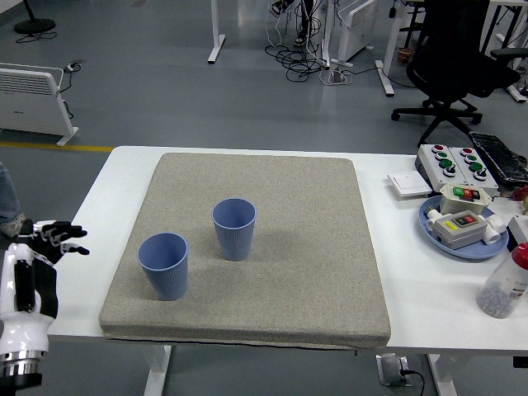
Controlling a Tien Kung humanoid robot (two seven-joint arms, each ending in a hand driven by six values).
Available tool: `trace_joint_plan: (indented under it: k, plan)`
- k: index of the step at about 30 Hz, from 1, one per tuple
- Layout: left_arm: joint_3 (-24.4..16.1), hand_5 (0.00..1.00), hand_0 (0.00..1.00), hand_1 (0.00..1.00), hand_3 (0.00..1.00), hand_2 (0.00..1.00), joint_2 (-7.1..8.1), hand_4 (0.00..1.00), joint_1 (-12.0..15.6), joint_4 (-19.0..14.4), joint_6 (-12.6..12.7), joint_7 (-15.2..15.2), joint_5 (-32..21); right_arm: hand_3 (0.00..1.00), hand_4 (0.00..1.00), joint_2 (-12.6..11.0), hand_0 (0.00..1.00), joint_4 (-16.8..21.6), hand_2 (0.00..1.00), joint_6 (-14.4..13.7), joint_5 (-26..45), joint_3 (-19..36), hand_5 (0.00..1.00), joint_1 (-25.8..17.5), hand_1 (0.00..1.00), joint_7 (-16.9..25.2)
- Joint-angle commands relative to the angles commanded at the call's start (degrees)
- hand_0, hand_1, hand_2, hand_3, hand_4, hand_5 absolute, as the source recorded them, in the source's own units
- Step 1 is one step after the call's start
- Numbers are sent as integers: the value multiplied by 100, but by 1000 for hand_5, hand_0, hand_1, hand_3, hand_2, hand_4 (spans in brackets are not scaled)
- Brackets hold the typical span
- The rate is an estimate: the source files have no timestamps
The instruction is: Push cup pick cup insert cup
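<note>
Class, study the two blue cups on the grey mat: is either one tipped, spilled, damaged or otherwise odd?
Nothing stands out. The left cup and the right cup both stand upright and apart on the mat, with no spill or damage visible.

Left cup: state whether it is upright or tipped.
Upright. The left cup stands on its base on the mat, open rim facing up.
</note>
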Motion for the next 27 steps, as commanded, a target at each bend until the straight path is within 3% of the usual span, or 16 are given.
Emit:
trace_joint_plan:
  k: [4, 13, 22, 23, 27]
  plan:
    - [257, 998, 334, 464, 407, 443, 58, 497, 70, 134, 192, 0, 229, 624, 203, 2, 706, 0, 694, 0, -9, 11, 570, -1, 612, -3]
    - [936, 998, 361, 466, 410, 447, 216, 489, 23, 512, 181, 0, 730, 624, 202, 4, 706, 2, 694, 5, -11, 10, 572, -11, 613, -3]
    - [1276, 998, 399, 474, 419, 455, 128, 487, -276, 1018, -202, 0, 1153, 624, 201, 11, 706, 4, 694, 9, -20, 15, 573, -51, 612, -8]
    - [1299, 998, 452, 502, 438, 488, 104, 491, -324, 1104, -285, 0, 1206, 623, 201, 12, 706, 4, 694, 9, -24, 17, 572, -58, 613, -8]
    - [1329, 998, 452, 502, 438, 488, 69, 491, -413, 1230, -500, 170, 1300, 623, 201, 12, 706, 4, 694, 10, -44, 29, 572, -71, 613, -12]
